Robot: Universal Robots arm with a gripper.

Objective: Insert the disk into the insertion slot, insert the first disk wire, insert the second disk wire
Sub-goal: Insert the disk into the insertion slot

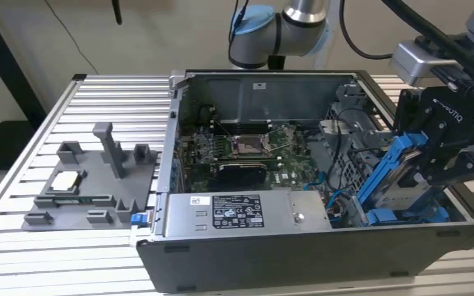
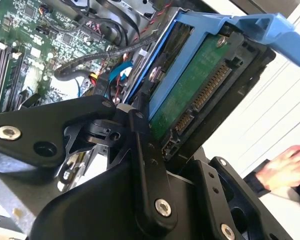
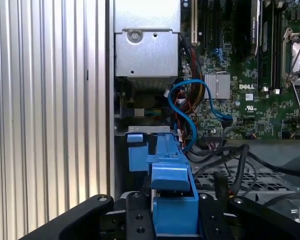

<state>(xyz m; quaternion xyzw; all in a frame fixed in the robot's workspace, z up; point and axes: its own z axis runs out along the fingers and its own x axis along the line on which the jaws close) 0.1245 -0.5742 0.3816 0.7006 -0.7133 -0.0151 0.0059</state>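
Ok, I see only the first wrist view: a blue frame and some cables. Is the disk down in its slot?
Observer: Not seated. In the exterior view the claw holds the disk tilted at the exterior view's right end of the case.
Operator: Is a wire on it?
Observer: No. In the second wrist view its connector is bare.
Operator: Is anybody near?
Observer: Yes, a person's hand lies past the disk, outside the case.
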